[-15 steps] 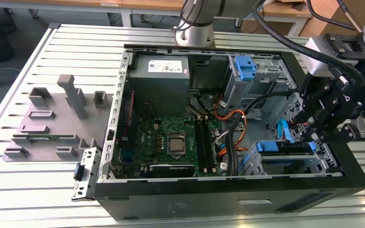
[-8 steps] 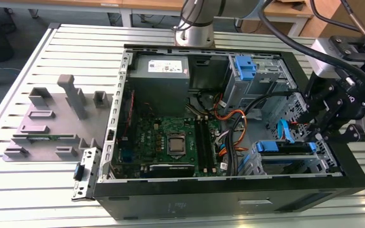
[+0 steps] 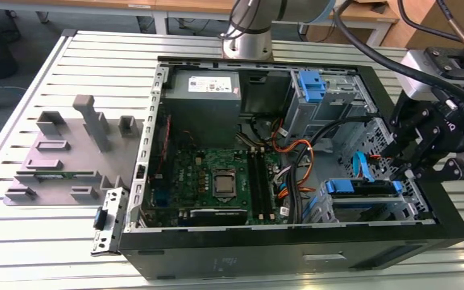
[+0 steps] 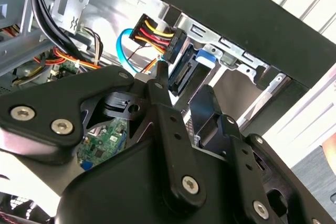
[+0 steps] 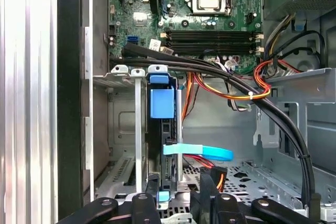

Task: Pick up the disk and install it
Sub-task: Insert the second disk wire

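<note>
The arm reaches down, its claw point(image 3: 409, 172) open at the end of the disk point(image 3: 362, 187) seated upright in the case's drive bay point(image 3: 377, 211).

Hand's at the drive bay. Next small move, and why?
Probably a short, straight press along the slot. The black hard drive with blue plastic parts stands between the grey metal bay guides, and the hand is at its near edge. Seating looks like what is left, though the pictures don't show whether it has latched.

No text can be read: the white sticker point(image 3: 213, 83) on the power-supply box point(image 3: 202, 99), far from the gripper point(image 3: 415, 170), carries illegible print.
</note>
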